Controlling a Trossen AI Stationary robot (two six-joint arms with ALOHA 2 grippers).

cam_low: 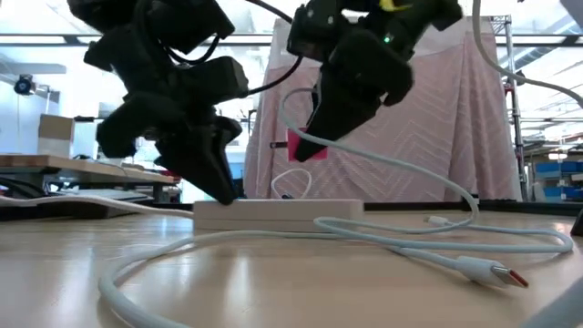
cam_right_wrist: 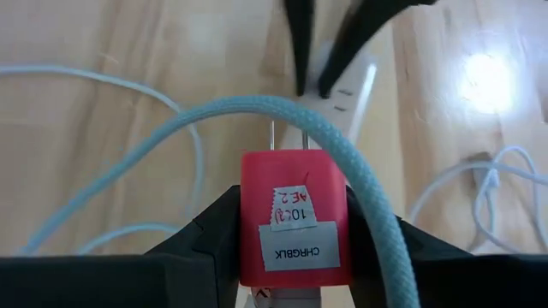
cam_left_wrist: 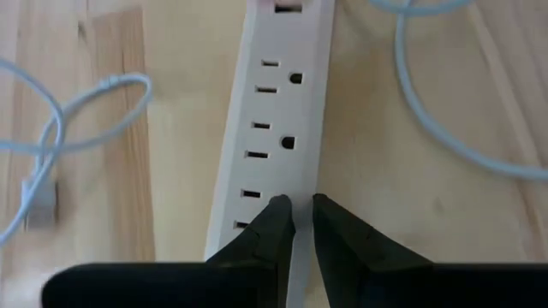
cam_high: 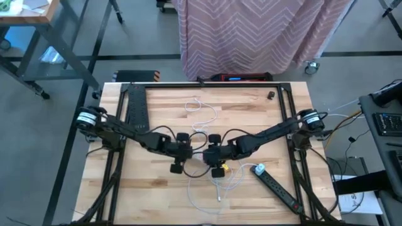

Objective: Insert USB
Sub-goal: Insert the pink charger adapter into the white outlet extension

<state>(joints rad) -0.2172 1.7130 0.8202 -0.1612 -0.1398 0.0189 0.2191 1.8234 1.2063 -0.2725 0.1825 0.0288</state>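
Note:
A white power strip (cam_left_wrist: 274,128) lies flat on the wooden table (cam_high: 157,194), between the two arms. My left gripper (cam_left_wrist: 301,210) is shut and slants down onto the strip's end (cam_low: 228,202). My right gripper (cam_right_wrist: 294,248) hangs above the strip, shut on a red charger block (cam_right_wrist: 294,214). The block's two prongs (cam_right_wrist: 287,137) point sideways, to the left. A light blue braided cable (cam_right_wrist: 257,107) loops over the block. It runs down to the table, where a USB plug (cam_low: 499,275) lies loose. My left gripper sets its shut fingertips (cam_left_wrist: 278,214) on the strip's top face (cam_left_wrist: 300,184), beside one long edge and near one end. The fingers slant down from above. The strip stays flat on the table. My right gripper pinches the red block's two opposite sides (cam_right_wrist: 248,231) between its two fingers (cam_right_wrist: 210,235). The labelled face shows between the fingers. The block is clear of the table and about upright, prongs level and to the left.
A black power strip (cam_high: 281,189) with a pale plug (cam_high: 259,169) lies near the right front. Thin white cables (cam_high: 201,110) curl on the far middle and near the front (cam_high: 217,187). A small dark piece (cam_high: 270,95) sits at the far right.

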